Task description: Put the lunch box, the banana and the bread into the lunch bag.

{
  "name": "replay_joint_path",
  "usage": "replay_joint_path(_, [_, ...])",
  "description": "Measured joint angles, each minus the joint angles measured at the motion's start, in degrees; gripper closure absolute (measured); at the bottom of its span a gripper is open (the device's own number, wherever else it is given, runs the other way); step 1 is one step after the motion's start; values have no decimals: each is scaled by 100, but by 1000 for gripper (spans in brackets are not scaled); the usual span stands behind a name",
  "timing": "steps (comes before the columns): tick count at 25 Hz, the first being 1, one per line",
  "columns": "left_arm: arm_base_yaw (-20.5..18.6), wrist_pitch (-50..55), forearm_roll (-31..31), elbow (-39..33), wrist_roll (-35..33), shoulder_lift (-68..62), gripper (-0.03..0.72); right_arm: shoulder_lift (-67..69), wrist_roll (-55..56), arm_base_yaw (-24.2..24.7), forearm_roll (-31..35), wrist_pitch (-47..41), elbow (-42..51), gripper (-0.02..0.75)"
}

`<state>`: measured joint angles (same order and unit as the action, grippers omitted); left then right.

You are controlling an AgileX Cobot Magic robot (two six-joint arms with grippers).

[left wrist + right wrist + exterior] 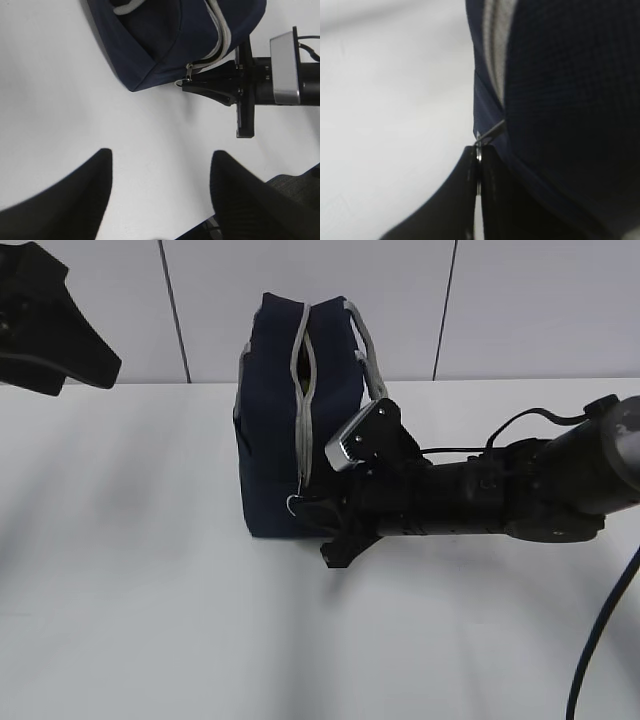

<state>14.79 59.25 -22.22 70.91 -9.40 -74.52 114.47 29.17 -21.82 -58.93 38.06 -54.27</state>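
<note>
My right hand (186, 86) is clenched on the ring pull (179, 84) of the grey zipper (303, 410), low at the near corner of the navy lunch bag (270, 440), which stands upright on the white worktop (150, 590). My left hand (160, 195) hovers released, well apart. No lunch box, banana or bread shows outside; the zipper step seems in hand. Next I would draw the pull steadily along the track without tipping the bag.
</note>
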Motion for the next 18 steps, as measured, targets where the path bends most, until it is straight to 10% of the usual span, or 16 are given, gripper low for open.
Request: replay_joint_path(18, [0,0,0,0,0,0,255,297,379,182,-251,36,-251,754])
